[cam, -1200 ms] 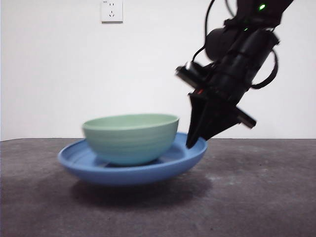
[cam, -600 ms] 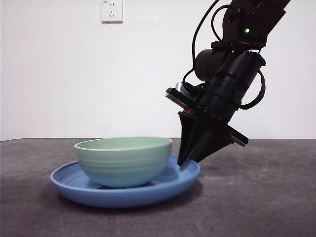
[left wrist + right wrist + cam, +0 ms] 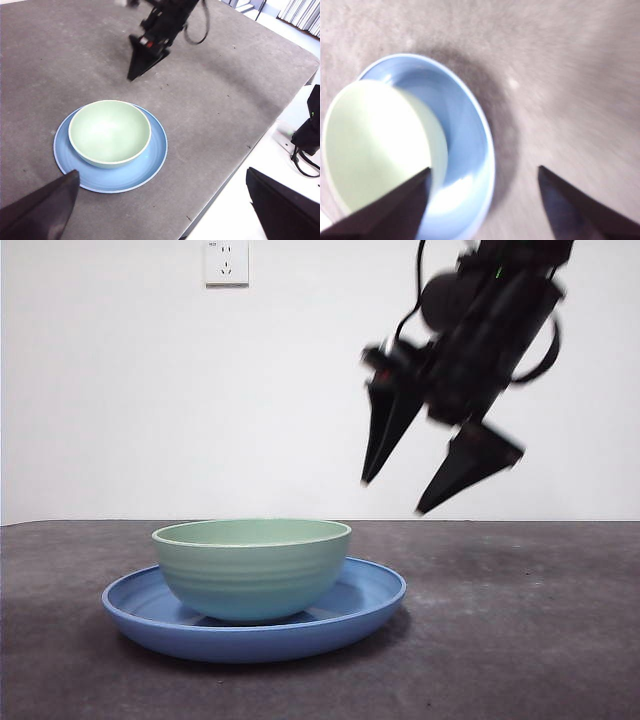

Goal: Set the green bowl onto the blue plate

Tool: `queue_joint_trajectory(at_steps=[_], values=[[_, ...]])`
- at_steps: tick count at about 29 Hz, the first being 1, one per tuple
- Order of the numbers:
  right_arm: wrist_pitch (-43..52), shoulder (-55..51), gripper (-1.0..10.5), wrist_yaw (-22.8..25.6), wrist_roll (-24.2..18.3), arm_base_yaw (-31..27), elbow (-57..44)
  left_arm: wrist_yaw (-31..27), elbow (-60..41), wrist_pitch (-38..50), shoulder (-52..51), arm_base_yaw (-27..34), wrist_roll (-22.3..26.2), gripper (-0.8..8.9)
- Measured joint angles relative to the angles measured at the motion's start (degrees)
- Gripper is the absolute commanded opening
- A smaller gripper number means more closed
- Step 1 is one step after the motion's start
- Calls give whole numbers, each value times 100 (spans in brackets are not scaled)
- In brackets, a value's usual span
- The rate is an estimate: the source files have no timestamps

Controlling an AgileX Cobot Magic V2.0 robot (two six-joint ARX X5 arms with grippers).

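On the blue plate (image 3: 340, 620), the green bowl (image 3: 252, 568) sat upright, set toward one side of the plate's centre so that a wider band of blue showed on the side nearer the right gripper (image 3: 392, 496). That gripper hung above and beside the plate rim, touching nothing, its jaws spread apart and empty. Farther off, the left gripper (image 3: 160, 212) was likewise spread wide, well clear of the plate on the grey table (image 3: 520, 640).
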Motion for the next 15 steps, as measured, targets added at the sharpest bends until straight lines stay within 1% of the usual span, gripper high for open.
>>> queue_joint_trajectory(at_steps=[4, 6, 7, 11, 15], values=[[-603, -935, 403, 437, -256, -37, 0, 0, 0, 0, 0, 0, 0, 532], [-769, -1532, 483, 726, -317, -39, 0, 0, 0, 0, 0, 0, 0, 532], [-833, -1703, 503, 787, -328, -39, 0, 0, 0, 0, 0, 0, 0, 532], [-1008, -2479, 525, 868, -352, -37, -164, 0, 0, 0, 0, 0, 0, 532], [-1045, -3421, 525, 872, -372, -37, -833, 0, 0, 0, 0, 0, 0, 532]])
